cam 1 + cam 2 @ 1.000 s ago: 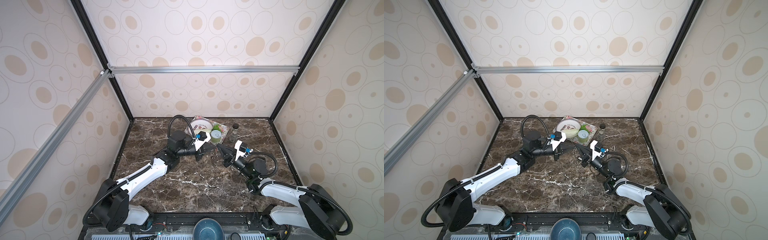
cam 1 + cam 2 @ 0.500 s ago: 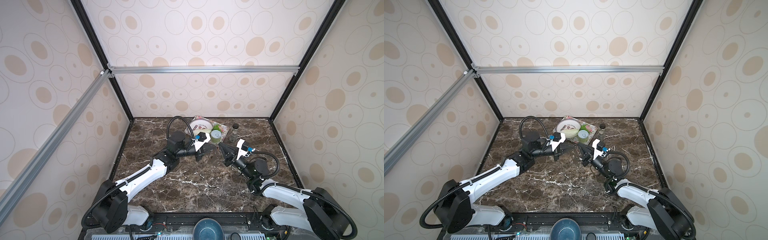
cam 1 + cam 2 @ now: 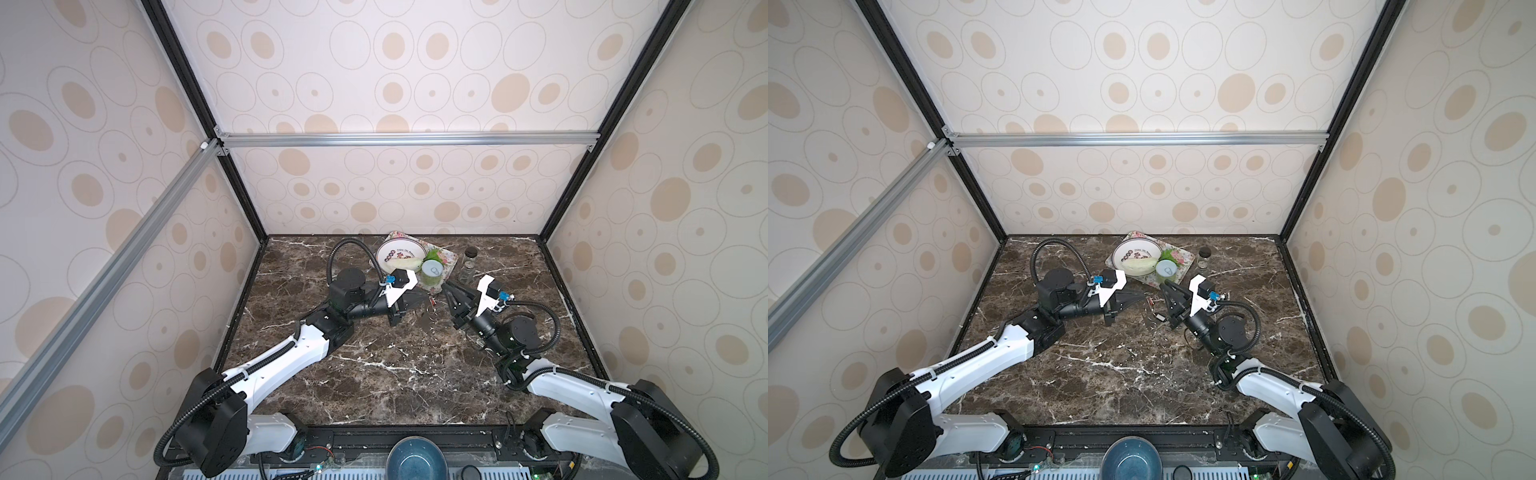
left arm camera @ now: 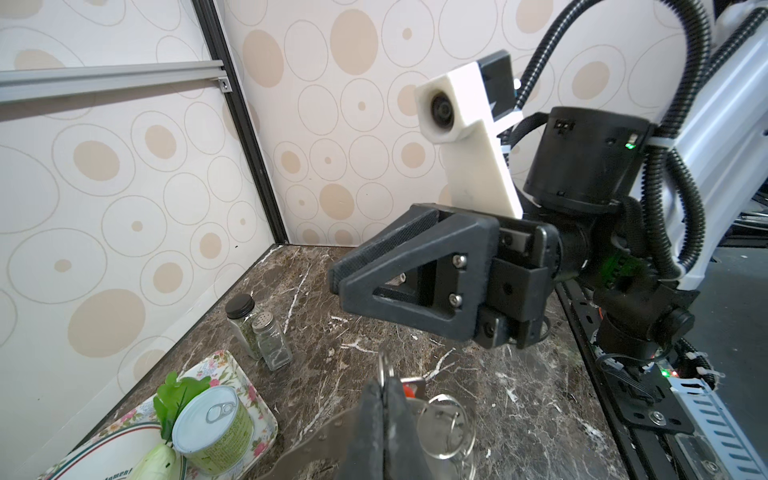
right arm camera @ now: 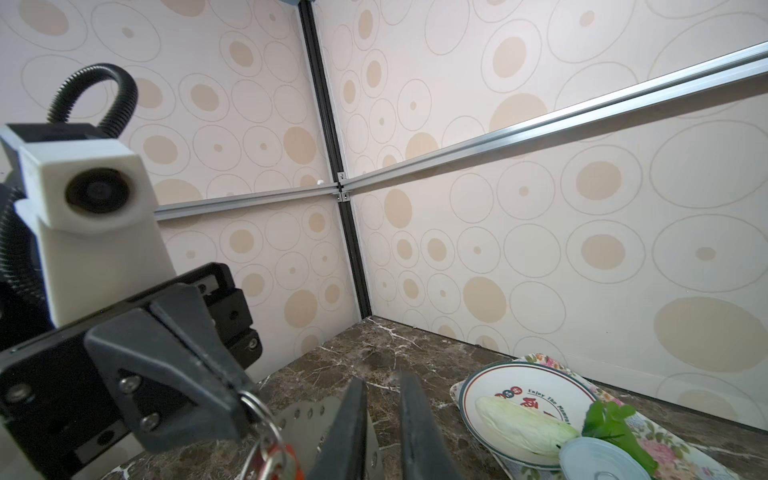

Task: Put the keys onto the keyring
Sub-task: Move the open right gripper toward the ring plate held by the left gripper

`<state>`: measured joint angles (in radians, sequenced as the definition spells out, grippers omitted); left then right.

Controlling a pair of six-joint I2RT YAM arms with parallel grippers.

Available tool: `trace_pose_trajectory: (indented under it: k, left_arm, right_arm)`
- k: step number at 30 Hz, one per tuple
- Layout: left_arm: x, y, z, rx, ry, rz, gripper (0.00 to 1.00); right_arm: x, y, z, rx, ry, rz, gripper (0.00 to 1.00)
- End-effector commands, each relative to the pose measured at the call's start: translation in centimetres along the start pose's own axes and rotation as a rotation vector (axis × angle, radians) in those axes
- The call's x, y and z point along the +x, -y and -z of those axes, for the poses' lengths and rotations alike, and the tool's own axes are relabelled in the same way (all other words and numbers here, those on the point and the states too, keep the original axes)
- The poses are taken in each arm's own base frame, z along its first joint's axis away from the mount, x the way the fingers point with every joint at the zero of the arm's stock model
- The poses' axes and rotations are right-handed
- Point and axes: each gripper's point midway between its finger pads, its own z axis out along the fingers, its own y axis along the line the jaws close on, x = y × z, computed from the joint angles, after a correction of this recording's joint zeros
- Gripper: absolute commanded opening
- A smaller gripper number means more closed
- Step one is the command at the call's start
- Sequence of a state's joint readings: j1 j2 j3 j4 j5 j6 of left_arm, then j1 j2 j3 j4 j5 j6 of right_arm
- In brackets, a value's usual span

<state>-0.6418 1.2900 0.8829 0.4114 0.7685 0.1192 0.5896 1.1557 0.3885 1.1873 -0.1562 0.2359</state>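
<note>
Since your left hand [image 4: 383,388] is clamped shut on the split ring of the red-tag key [image 4: 409,390], the next move turns on where the keyring sits relative to that hand. Up in the air at the left hand, the keyring [image 5: 305,419] shows as a perforated grey plate just under and slightly ahead of the left fingertips. It is also just beyond the tips of the right hand [image 5: 381,380], so it lies between the two hands, close to both. Long axis: can't tell, only a slice of rim shows. Right hand's fingers stand slightly apart, nothing between them. My read: the left hand has the key and is nearer, so thread from there and use the right to pin the plate. Black-tag key [image 3: 1159,316]: can't see one anywhere.
</note>
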Motion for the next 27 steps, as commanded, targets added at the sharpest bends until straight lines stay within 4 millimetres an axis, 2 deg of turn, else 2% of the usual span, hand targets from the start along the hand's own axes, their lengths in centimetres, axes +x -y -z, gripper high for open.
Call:
trace_pose_trajectory:
  k: [1,3,12,17,21,23,27]
  left_arm:
    - [-1.9,0.3,0.2,0.006,0.052,-0.073,0.00]
    - [-1.5,0.1,0.0,0.003,0.039,-0.083,0.00]
    - [0.6,-1.1,-1.1,-0.022,-0.014,-0.148,0.00]
    - [2.4,-1.7,-1.6,-0.040,-0.063,-0.202,0.00]
    - [2.8,-1.6,-1.6,-0.034,-0.062,-0.255,0.00]
    - [3.0,-1.5,-1.6,-0.032,-0.061,-0.271,0.00]
    - [3.4,-0.6,-1.4,0.016,-0.067,-0.294,0.00]
  right_arm:
    - [-0.2,0.6,0.6,0.042,0.002,0.027,0.27]
    - [-0.1,1.0,1.0,0.069,-0.006,0.040,0.30]
    - [0.9,3.9,3.4,0.251,-0.073,0.093,0.31]
    - [2.2,5.3,5.1,0.339,-0.123,0.126,0.31]
    - [3.9,6.4,6.5,0.394,-0.171,0.145,0.31]
    - [4.6,6.6,7.0,0.403,-0.195,0.154,0.31]
    - [6.2,5.7,7.7,0.335,-0.243,0.186,0.33]
